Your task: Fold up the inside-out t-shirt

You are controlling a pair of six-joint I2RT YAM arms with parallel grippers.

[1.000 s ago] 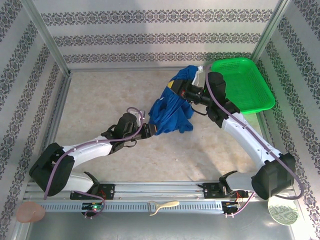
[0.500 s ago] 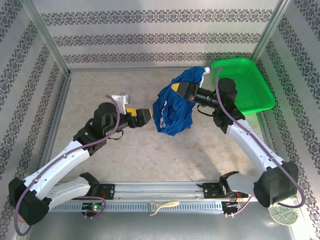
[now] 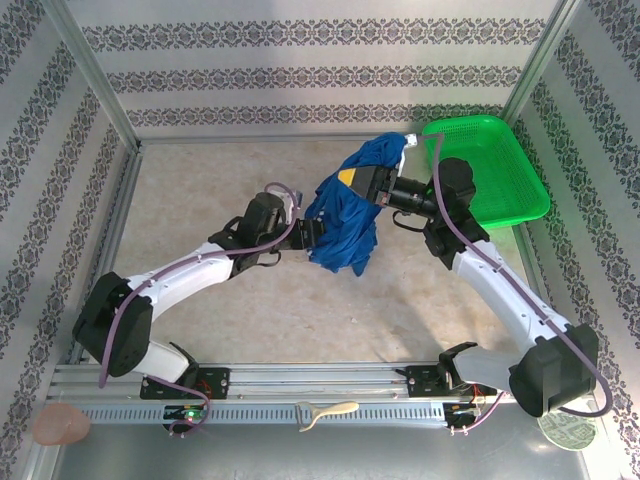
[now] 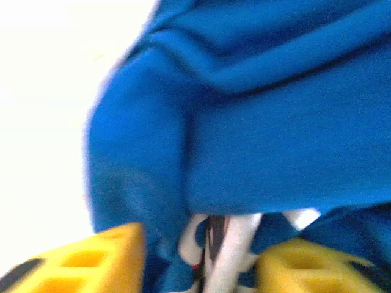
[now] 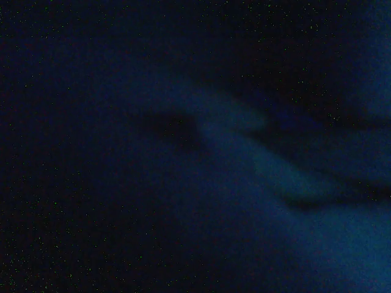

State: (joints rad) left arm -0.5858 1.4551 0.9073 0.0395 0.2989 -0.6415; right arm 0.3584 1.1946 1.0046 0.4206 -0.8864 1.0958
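The blue t-shirt (image 3: 345, 225) hangs bunched above the counter (image 3: 200, 200), just left of the green basket (image 3: 495, 165), strung between the two arms. The right fingers (image 3: 350, 177), nearer the basket, are closed on its upper folds, and cloth hangs below them. The left fingers (image 4: 116, 259), farther from the basket, have a fold and a white label (image 4: 229, 244) between them; I cannot tell whether they pinch. A cream utensil (image 3: 325, 412) lies well in front of the basket.

Royal blue t-shirt (image 3: 345, 225), green mesh basket (image 3: 497, 165), beige table (image 3: 200, 200), dark-banded white walls (image 3: 300, 70).
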